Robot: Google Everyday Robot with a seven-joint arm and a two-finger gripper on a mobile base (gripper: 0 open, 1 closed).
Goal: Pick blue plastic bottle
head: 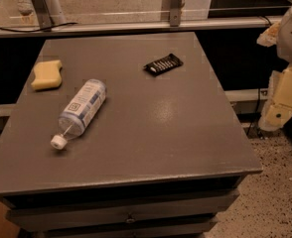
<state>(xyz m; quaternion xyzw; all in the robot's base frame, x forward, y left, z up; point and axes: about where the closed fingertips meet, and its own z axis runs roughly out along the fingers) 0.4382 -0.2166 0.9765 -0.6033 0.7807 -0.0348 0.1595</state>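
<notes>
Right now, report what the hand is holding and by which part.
Nothing. The hand hangs off to the right of the table; the blue plastic bottle lies on its side on the left, untouched.

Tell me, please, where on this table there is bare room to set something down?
The table's right half is bare, from the packet forward to the front edge, and so is the front strip before the bottle. The left is crowded: sponge and bottle lie close. The hand hangs beyond the right edge.
</notes>
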